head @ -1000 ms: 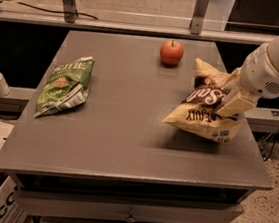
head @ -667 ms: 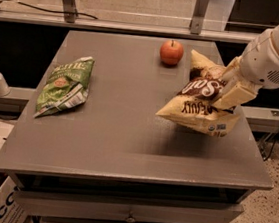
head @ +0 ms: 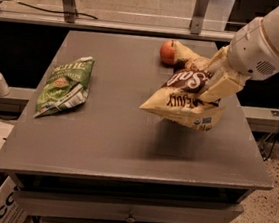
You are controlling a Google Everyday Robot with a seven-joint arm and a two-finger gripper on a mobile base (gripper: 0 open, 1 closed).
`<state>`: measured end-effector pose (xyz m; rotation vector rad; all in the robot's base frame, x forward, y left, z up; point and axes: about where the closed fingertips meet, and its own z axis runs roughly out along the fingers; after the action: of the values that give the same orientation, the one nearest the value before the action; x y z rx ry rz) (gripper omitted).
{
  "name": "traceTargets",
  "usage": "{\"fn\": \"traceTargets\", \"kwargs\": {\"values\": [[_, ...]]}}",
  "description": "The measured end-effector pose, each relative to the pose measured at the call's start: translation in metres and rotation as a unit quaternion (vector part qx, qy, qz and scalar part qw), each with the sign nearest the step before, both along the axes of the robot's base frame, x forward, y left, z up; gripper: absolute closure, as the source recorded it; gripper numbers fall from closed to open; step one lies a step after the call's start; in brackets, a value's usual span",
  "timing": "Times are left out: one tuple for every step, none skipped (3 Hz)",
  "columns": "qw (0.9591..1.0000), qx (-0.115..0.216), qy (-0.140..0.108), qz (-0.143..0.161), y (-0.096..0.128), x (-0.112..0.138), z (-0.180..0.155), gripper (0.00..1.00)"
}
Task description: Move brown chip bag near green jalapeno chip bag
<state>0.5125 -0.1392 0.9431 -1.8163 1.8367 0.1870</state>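
Table [head: 125, 147]: brown chip bag [head: 183, 101] hangs tilted above its right half. Green jalapeno chip bag [head: 64, 87] lies flat at left, well apart. Gripper [head: 218, 84] at the brown bag's upper right, jaws clamped on it. Best: carry leftward low and level, release just beside green.

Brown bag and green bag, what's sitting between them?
Nothing. In the camera view, only bare table shows between the brown bag and the green bag. The hand grips the brown bag over the table's right side.
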Motion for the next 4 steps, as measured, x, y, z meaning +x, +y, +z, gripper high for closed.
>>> {"fn": "traceTargets", "kwargs": {"values": [[0.9997, 0.022, -0.001, 0.007, 0.011, 0.001, 0.002, 1.0], [0.9971, 0.073, -0.003, 0.023, 0.043, 0.009, 0.008, 1.0], [0.9938, 0.105, -0.004, 0.037, 0.078, 0.017, 0.009, 1.0], [0.9922, 0.114, 0.007, 0.049, 0.115, 0.024, -0.005, 1.0]]}}
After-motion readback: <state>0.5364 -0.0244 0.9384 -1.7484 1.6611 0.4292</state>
